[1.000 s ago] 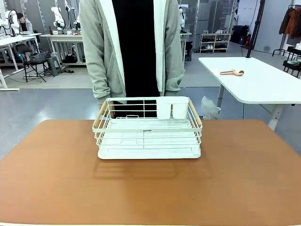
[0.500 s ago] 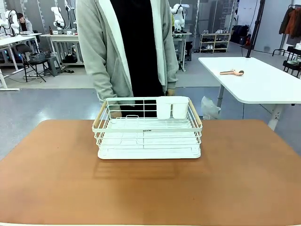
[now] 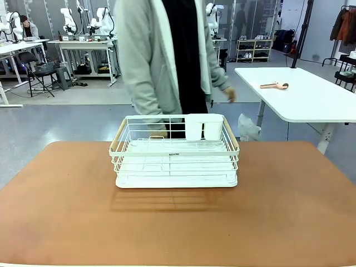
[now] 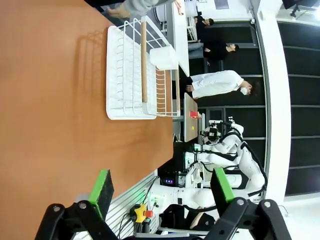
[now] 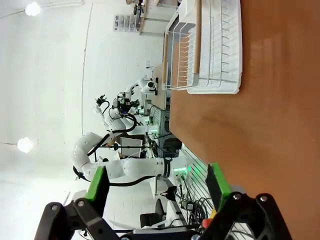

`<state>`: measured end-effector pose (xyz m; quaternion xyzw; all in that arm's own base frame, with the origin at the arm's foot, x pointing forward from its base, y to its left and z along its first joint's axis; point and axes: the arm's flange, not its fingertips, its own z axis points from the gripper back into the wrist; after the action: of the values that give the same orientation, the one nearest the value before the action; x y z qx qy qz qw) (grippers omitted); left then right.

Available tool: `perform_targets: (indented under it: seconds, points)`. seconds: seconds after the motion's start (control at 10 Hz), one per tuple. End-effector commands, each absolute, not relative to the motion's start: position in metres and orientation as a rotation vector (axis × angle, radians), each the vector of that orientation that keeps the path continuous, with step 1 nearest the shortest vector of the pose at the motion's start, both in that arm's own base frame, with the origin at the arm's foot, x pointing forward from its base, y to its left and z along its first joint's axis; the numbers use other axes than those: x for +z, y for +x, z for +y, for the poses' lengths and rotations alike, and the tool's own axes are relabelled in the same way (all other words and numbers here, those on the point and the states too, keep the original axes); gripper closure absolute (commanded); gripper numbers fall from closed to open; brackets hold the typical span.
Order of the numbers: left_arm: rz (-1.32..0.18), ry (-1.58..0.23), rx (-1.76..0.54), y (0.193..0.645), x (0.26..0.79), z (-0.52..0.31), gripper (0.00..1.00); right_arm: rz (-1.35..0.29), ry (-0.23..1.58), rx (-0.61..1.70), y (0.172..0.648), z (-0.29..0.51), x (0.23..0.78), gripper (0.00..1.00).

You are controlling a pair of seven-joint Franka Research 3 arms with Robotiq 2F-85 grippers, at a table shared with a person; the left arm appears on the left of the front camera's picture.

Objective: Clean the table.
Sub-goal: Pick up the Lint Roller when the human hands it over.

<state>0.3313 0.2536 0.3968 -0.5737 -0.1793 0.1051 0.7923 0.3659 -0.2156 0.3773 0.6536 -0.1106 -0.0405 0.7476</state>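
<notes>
The table [image 3: 67,211] has a bare reddish-brown top. A white wire dish rack [image 3: 175,158] with wooden handles stands on its far middle part, a white holder [image 3: 203,127] in its back right corner. In the left wrist view my left gripper [image 4: 161,190] is open with nothing between its green pads, held over the table [image 4: 50,100] some way from the rack [image 4: 135,75]. In the right wrist view my right gripper [image 5: 156,182] is open and empty too, above the table [image 5: 260,125], with the rack [image 5: 215,50] farther off.
A person in a grey hooded jacket [image 3: 150,61] stands behind the rack at the table's far edge, one hand [image 3: 229,94] out to the right. A white table [image 3: 300,97] with a small copper-coloured tool [image 3: 274,85] stands at the back right.
The person has turned and stepped to the right, and one hand has left the rack's far side. The rack has not moved.
</notes>
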Motion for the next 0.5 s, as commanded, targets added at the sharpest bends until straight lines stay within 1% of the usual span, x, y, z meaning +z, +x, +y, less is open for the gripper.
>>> perform_targets:
  seconds: [0.0,0.4]
  points:
    - [-0.391,-1.253,0.214,0.3282,0.3963,0.2543,0.00,-0.242,1.442,-0.086,0.3639,-0.2120,0.3783,0.00]
    - [-0.391,-1.253,0.214,0.3282,0.3963,0.2543,0.00,-0.242,1.442,-0.086,0.3639,-0.2120,0.3783,0.00]
